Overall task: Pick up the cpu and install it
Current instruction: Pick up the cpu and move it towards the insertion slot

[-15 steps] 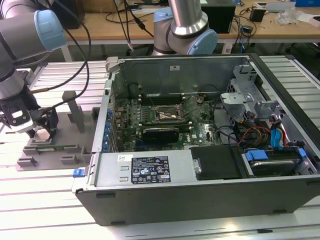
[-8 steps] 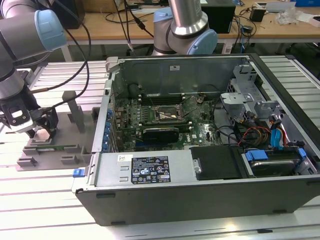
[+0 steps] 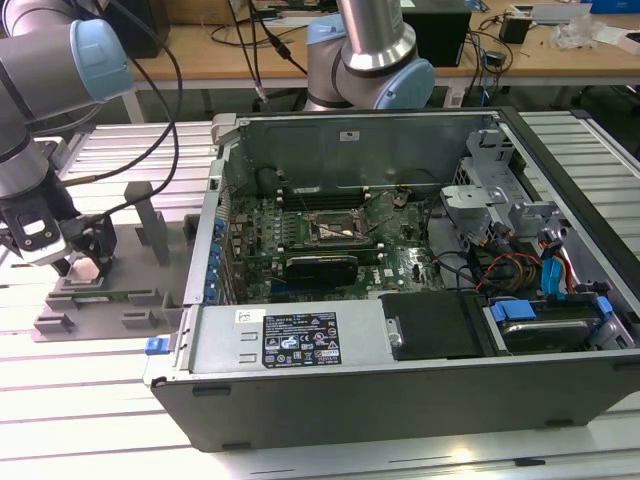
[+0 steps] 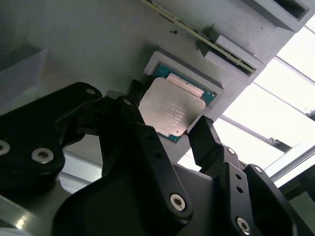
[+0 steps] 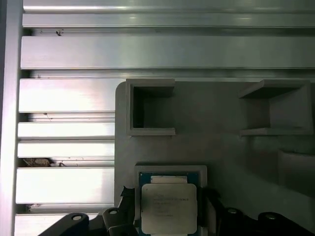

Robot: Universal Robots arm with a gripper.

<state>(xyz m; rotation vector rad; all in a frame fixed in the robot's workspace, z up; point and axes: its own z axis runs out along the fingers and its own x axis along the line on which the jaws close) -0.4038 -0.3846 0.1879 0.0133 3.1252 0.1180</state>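
Gripper (image 4: 168,114) spread astride the cpu (image 5: 169,206) in its tray (image 5: 221,147), exterior view's left; an off-centre squeeze could tip it.

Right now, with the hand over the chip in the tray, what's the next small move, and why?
Probably close the hand on the cpu. Its fingers stand open, one on either side of the chip, and the cpu lies flat in its recess in the grey tray, not yet lifted.
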